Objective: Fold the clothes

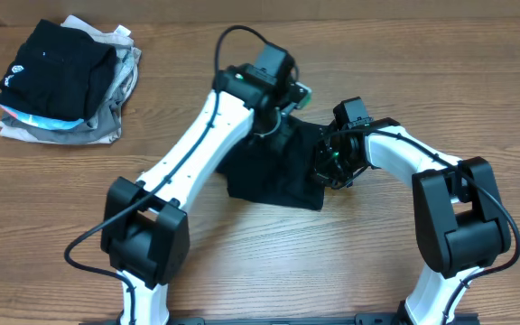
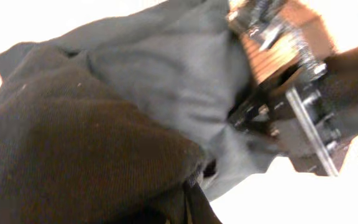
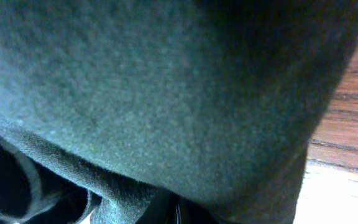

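- This looks like a robotics lab bench, not a home or a shop.
- Two white-and-black robot arms, the left arm (image 1: 197, 144) and the right arm (image 1: 404, 158), stand at the near edge of a wood-grain table (image 1: 441, 72).
- A loose black cable (image 1: 233, 36) loops above the left arm.
- The only cloth is a black shirt (image 1: 273, 176) between the arms and a pile of folded garments (image 1: 66, 86) in the far corner; no furniture or household goods show.
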